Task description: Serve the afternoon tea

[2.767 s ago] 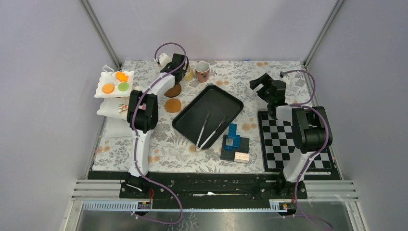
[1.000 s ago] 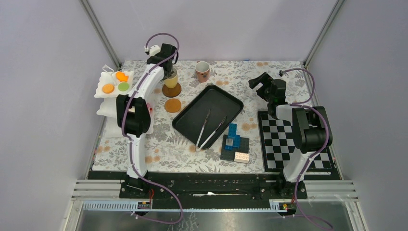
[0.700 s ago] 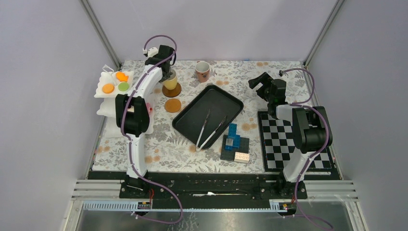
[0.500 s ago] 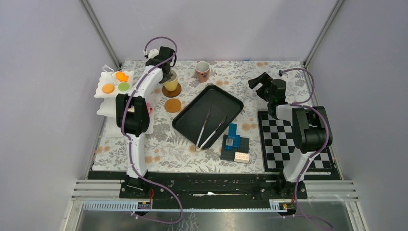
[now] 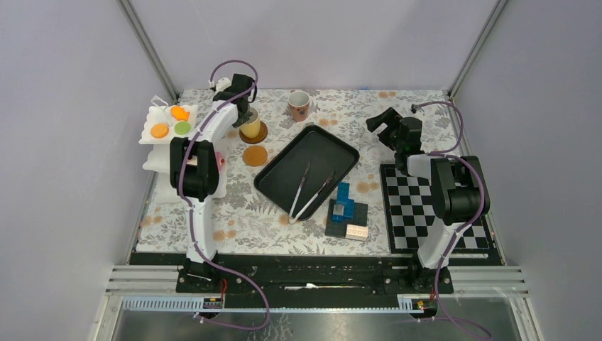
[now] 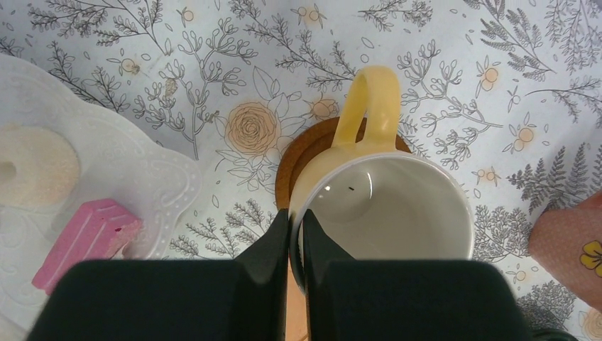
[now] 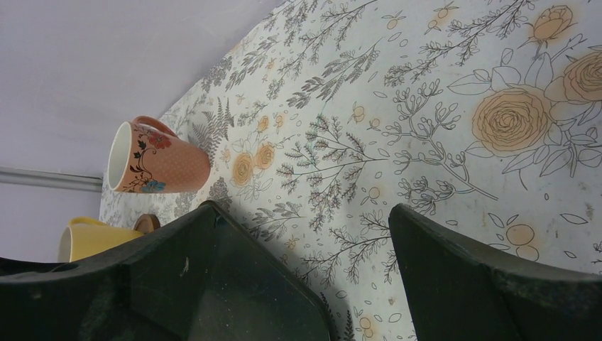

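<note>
My left gripper (image 5: pixel 245 117) is shut on the near rim of the yellow mug (image 5: pixel 250 128), one finger inside and one outside. In the left wrist view the gripper (image 6: pixel 296 227) holds the mug (image 6: pixel 383 213) upright over a brown coaster (image 6: pixel 302 153), handle pointing away. A second coaster (image 5: pixel 255 155) lies just in front. The pinkish patterned mug (image 5: pixel 299 105) stands at the back and shows in the right wrist view (image 7: pixel 160 160). Orange and green cookies (image 5: pixel 170 124) sit on the white tiered stand (image 5: pixel 152 138). A pink cake (image 6: pixel 85 238) and a donut (image 6: pixel 32 163) lie on its lower plate. My right gripper (image 5: pixel 383 122) is open and empty over the cloth.
A black tray (image 5: pixel 284 177) lies mid-table with metal tongs (image 5: pixel 309 190) on it. A blue and black brick stack (image 5: pixel 346 213) stands in front of it. A checkered board (image 5: pixel 426 206) lies at the right. Grey walls close in the table.
My left gripper carried the yellow mug from beside the patterned mug to the left and lowered it over the far coaster. The right arm has not moved.
</note>
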Action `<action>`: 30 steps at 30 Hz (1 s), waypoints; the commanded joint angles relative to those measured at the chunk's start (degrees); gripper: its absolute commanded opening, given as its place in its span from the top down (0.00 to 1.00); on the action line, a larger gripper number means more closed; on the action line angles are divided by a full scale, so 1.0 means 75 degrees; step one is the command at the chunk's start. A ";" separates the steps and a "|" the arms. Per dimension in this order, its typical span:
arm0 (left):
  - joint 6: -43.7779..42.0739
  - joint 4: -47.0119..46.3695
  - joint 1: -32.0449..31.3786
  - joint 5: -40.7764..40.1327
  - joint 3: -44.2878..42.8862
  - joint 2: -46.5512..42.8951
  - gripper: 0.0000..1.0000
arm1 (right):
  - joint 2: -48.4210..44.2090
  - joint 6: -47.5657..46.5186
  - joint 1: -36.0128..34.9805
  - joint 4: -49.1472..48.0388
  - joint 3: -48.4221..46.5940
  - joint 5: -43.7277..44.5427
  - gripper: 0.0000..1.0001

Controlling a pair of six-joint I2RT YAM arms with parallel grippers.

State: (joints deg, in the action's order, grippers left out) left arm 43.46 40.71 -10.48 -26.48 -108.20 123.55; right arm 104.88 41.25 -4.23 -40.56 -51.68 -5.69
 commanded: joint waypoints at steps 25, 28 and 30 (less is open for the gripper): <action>0.0873 -0.2374 -0.1526 0.0202 0.1015 -0.1599 0.11 | 0.0102 0.0170 0.0092 -0.0115 -0.0329 -0.0249 0.02; 0.2066 -0.2734 -0.1566 0.0443 0.0983 -0.1205 0.11 | 0.0099 0.0167 0.0095 -0.0113 -0.0333 -0.0249 0.02; 0.2652 -0.2857 -0.1615 0.0408 0.0834 -0.0949 0.11 | 0.0107 0.0163 0.0095 -0.0113 -0.0330 -0.0257 0.02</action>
State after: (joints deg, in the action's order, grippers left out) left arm 51.79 25.87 -23.92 -24.64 -101.56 113.14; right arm 105.19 42.33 -3.81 -40.56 -52.07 -6.83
